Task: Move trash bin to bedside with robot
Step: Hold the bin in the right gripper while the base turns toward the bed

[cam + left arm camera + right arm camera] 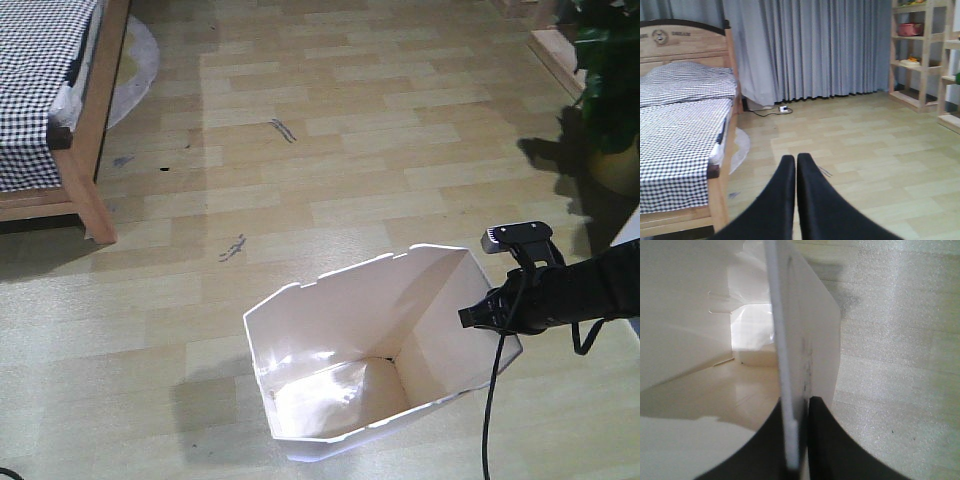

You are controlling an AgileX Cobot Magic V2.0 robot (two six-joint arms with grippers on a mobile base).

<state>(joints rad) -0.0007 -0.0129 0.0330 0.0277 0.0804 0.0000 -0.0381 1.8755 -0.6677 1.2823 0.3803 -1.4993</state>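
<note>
Wood floor (400, 150): trash bin (330, 320) bare bottom showing; R gripper (796, 401) clamps its wall; L gripper (795, 157) closed, empty.

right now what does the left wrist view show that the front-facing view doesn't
Only the left wrist view: grey curtains, a wooden headboard, wooden shelves, and the left gripper, closed on nothing. Only the front-facing view: the trash bin, the right gripper at its rim, and a plant. Both: the bed with checked bedding and the wood-look floor.
</note>
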